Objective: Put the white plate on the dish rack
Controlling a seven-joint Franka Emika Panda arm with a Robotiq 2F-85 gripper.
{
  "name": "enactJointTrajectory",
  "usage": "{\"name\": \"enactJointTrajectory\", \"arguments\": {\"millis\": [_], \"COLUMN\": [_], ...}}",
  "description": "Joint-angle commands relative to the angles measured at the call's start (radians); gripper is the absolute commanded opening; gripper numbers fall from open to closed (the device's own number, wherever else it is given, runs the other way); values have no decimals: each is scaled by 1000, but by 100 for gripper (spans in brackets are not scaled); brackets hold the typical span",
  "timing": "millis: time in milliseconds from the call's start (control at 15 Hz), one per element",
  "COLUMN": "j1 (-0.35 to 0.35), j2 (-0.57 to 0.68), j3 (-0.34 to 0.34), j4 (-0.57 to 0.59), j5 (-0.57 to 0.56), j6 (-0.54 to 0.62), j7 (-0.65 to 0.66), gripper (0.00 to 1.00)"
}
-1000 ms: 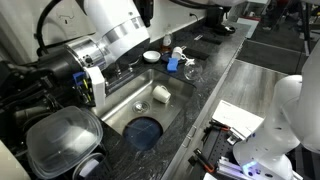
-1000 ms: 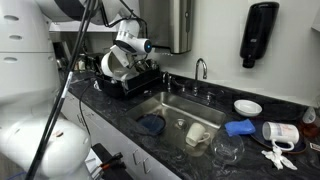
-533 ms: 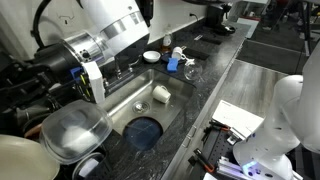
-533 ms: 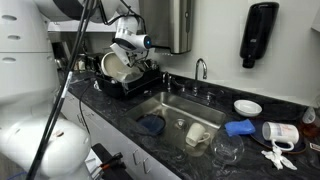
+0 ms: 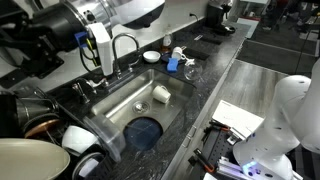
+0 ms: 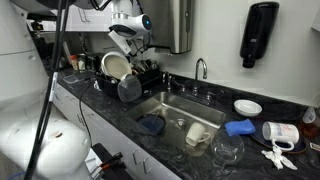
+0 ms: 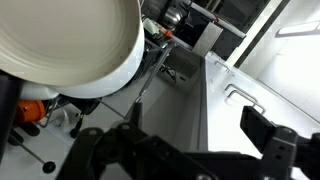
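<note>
**Spotter:** There is no writing for you to go by. Any label on the black soap dispenser (image 6: 260, 35) on the wall is too small to read. So is the print on the white sheet of paper (image 5: 238, 118) past the dark speckled stone bench (image 5: 205, 95).

**Second spotter:** Where does the plate sit for you?

**Spotter:** Your large round cream-white glossy plate (image 6: 114, 67) is in the low dark-framed dish rack (image 6: 150, 82), beside the steel sink basin (image 6: 185, 108). It stands on its rim and leans a little, with its hollow face turned toward the camera in that exterior view. Its broad face therefore runs up and down rather than flat along the bench. A translucent domed plastic container (image 6: 128, 89) sits just in front of it.

**Second spotter:** And your tool?

**Spotter:** Your tool (image 7: 178, 140) hangs above the plate, jaws wide, with nothing between them. In the wrist view the plate fills the upper left corner, apart from both dark fingers (image 7: 265, 135).

**Second spotter:** You also have a white cup (image 5: 160, 95) lying in the basin. A small white bowl (image 6: 248, 107) rests on the bench, well apart from the rack.
</note>
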Motion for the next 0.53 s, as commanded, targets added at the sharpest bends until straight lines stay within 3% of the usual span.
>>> {"name": "enactJointTrajectory", "arguments": {"millis": [0,467], "j1": [-26,-69], "j2": [-82,-178], "j3": [4,0], "j4": [-50,-125], "j5": [-113,-385], "j6": [21,37], "j7": [101,363], "gripper": [100,100]}}
